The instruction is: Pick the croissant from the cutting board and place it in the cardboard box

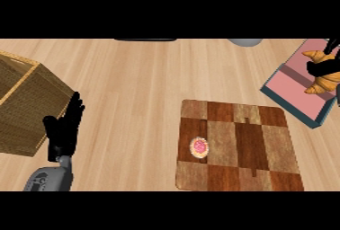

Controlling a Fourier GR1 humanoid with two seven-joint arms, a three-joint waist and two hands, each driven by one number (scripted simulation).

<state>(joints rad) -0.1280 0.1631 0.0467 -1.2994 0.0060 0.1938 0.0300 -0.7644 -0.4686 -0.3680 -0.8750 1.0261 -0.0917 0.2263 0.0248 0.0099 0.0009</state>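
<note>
The left hand [64, 128] rests released at the near left. On the cutting board [237, 148] only a small pink-iced pastry [199, 147] remains. Farther right, the right hand [323, 67] grasps the croissant [321, 72] over the pink-lined cardboard box [292, 85]; releasing it is what's left.

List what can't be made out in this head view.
- Right robot hand: cut by the right edge, partly behind the croissant.
- Cardboard box: far end leaves the frame.
- Wicker basket: cut by the left edge.
- Two objects at the top edge: slivers only.
</note>
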